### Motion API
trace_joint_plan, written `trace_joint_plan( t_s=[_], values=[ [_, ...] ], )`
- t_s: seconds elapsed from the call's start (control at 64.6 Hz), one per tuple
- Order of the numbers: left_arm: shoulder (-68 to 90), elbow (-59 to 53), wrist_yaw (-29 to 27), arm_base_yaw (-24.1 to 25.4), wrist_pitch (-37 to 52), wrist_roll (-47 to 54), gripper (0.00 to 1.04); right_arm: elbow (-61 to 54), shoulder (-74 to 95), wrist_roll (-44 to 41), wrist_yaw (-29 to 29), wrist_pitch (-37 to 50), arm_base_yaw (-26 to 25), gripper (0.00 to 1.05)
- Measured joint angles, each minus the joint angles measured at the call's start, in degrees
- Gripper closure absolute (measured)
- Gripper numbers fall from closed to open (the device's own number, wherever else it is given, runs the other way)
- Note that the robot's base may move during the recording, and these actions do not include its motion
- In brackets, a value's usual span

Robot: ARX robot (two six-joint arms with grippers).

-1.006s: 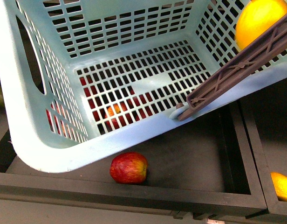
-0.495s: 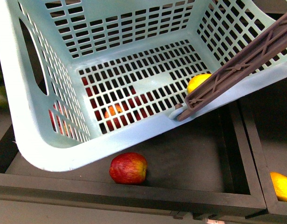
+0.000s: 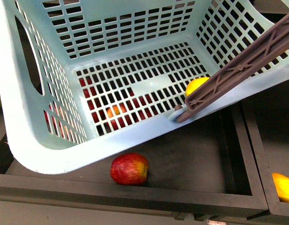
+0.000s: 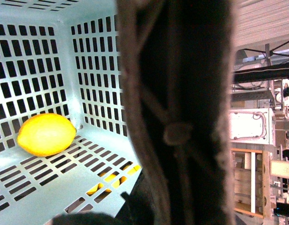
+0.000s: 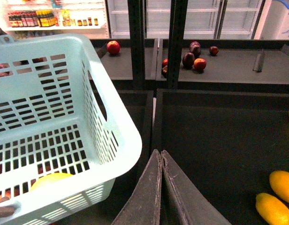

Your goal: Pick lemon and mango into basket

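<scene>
The lemon (image 4: 47,134) lies on the teal basket's (image 3: 41,145) floor, under the left gripper's brown finger (image 3: 238,70). Just beside the basket, the right gripper (image 5: 161,187) is pressed together, empty. The left gripper's state cannot be told. It should be opened wide before the nearby yellow oblong fruits (image 5: 273,208) are approached.

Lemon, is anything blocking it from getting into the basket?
Nothing visible does. The lemon lies inside the basket, on its slotted floor by a corner. In the front view the left gripper's brown finger only covers part of it.
</scene>
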Motion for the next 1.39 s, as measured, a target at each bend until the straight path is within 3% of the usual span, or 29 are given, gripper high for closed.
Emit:
trace_joint_plan(
  t_s=[0.557, 1.394],
  values=[
    [0.0, 0.0, 0.24, -0.66, 0.0, 0.2, 1.0, -0.24, -1.01, 0.09, 0.39, -0.28, 0.0, 0.08],
    [-0.09, -0.09, 0.11, -0.15, 0.0, -0.22, 1.0, -0.59, -1.16, 0.09, 0.09, -0.39, 0.02, 0.09]
  ],
)
